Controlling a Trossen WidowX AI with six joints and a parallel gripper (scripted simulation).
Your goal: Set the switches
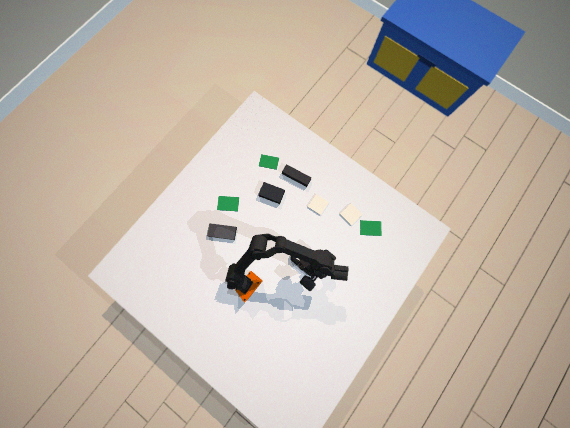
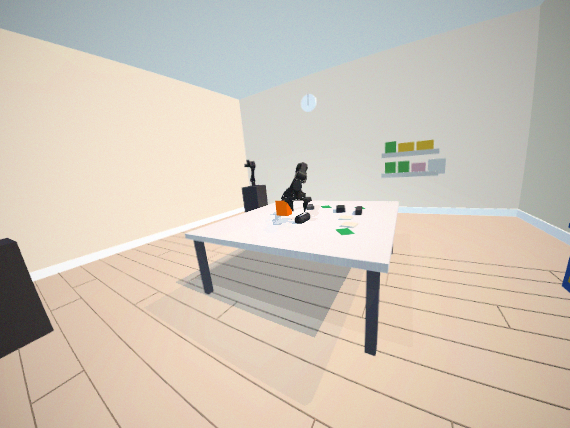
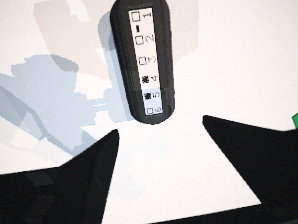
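Observation:
The dark grey controller unit (image 2: 302, 218) (image 3: 121, 60) lies upside down on the white bench (image 1: 300, 360) (image 2: 240, 235), its white label (image 3: 145, 70) facing up. In the wrist view the label's squares 1, 2 and 3 are empty, 4 and 5 are filled, and 6 is empty; a small dark dash sits between 1 and 2. The rocker switches are hidden underneath. My gripper (image 3: 160, 126) is open and empty, its fingertips apart just beyond the unit's rounded number 6 end. In the top view the arm hides much of the unit.
Dark boxes (image 1: 296, 176) (image 1: 271, 193) (image 1: 222, 232), green plates (image 1: 269, 162) (image 1: 228, 203) (image 1: 370, 228) and cream tiles (image 1: 317, 204) (image 1: 350, 214) lie around the arm on the bench. An orange block (image 1: 255, 281) (image 2: 283, 208) is beside the arm's base.

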